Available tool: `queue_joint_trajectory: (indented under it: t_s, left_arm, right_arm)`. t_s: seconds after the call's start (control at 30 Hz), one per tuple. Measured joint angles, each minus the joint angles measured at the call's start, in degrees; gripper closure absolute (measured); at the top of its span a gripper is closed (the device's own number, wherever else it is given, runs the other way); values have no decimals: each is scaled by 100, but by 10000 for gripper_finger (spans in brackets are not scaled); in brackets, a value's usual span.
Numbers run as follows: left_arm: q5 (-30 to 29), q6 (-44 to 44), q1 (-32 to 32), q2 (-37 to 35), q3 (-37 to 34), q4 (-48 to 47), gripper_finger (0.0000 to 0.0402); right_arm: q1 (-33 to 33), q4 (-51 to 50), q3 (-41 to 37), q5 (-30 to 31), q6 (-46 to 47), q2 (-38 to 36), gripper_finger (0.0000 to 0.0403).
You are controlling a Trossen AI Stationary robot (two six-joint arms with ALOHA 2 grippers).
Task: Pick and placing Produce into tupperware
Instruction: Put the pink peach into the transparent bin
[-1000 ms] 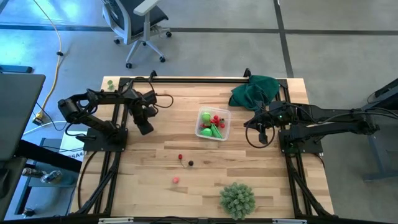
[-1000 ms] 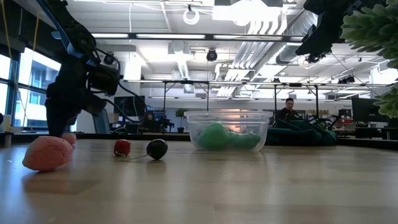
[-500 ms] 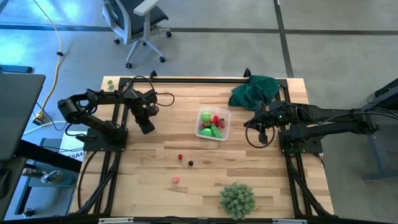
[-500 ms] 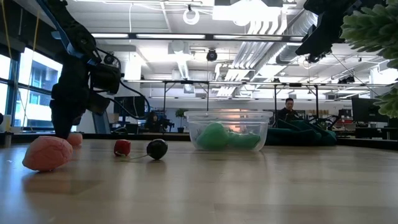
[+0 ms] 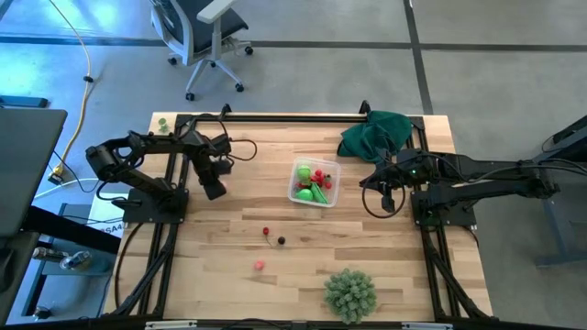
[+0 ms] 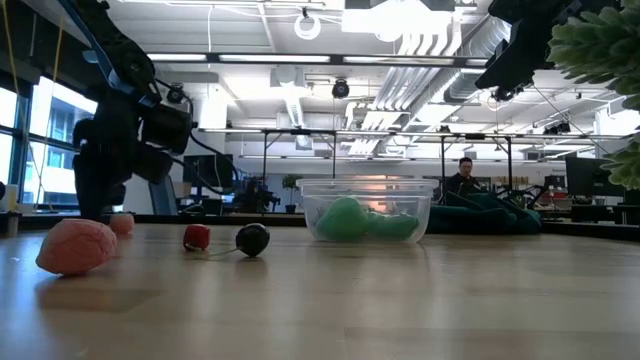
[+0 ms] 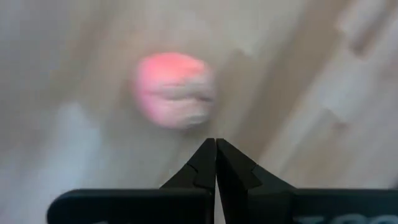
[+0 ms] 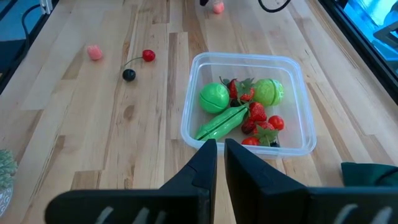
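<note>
pink and soft-looking, a small rounded toy produce piece (image 7: 174, 90) lies on the pale wooden bench (image 5: 229, 284) just ahead of the left gripper (image 7: 216, 149), whose dark fingers are pressed together with nothing between them. from above, that gripper (image 5: 214, 188) is seen low over the bench's left part, well apart from the clear, roughly square plastic tupperware (image 5: 315, 183), which lies to its right near the bench's middle. the pink piece is roundish, so no long axis is offered; it sits slightly off the fingers' closed line, and the fingers would have to be spread before it could be taken. the left arm is judged the nearer one for this piece.

the right gripper (image 8: 221, 146) is held above the bench beside the tupperware (image 8: 249, 102), fingers nearly together and empty. green and red pieces are already gathered inside. a red cherry (image 5: 266, 232), a dark berry (image 5: 282, 241) and another pink piece (image 5: 260, 265) remain loose on the bench toward its front, between the two arms.
</note>
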Motion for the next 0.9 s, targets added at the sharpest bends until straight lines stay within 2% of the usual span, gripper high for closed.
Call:
queue_joint_trajectory:
  t_s: [0.2,0.43,0.53,0.67,0.77,0.83,0.9]
  left_arm:
    - [1114,579,-9,0,-2,-64,401]
    - [1815,905,-252,-2,-2,-50,401]
    - [1919,915,-404,-2,46,-28,401]
    - [1792,915,-720,-2,333,24,401]
    - [1436,917,-1046,-2,768,34,401]
    - [874,960,-1263,-2,1119,-80,401]
    - [-7,1081,-1470,-3,1495,-393,401]
  right_arm:
    - [0,0,2,0,1,1,379]
    - [0,-2,1,1,1,0,379]
    - [1,-1,1,1,1,1,379]
    - [0,-2,0,0,2,2,379]
    - [0,-2,0,0,0,2,379]
    - [0,0,1,2,0,1,379]
    - [2,-2,1,0,2,1,379]
